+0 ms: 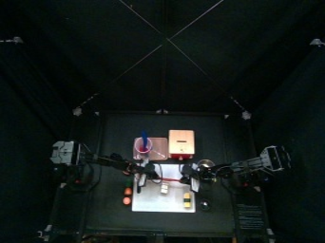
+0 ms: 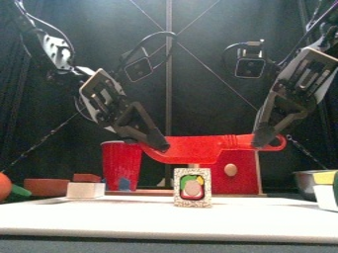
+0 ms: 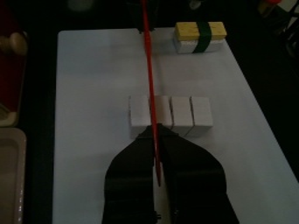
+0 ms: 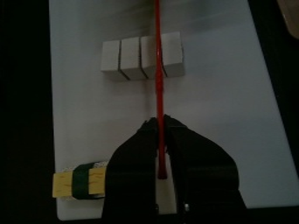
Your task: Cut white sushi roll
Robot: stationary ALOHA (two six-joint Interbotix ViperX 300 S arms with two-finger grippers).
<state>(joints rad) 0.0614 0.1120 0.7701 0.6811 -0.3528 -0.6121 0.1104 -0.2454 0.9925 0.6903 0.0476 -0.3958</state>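
Left tool (image 3: 158,179) and right tool (image 4: 163,171) both clamp red knife (image 2: 211,148); wrist views show white sushi roll (image 3: 170,114) beneath.

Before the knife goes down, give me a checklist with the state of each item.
1. Left gripper shut on the knife: ok.
2. Right gripper shut on the knife: ok.
3. Blade lined up over a seam in the white roll: ok.
4. White roll lying flat on the cutting board: ok.
5. Yellow-green piece clear of the blade: ok.
6. Blade touching the white roll: cannot tell.
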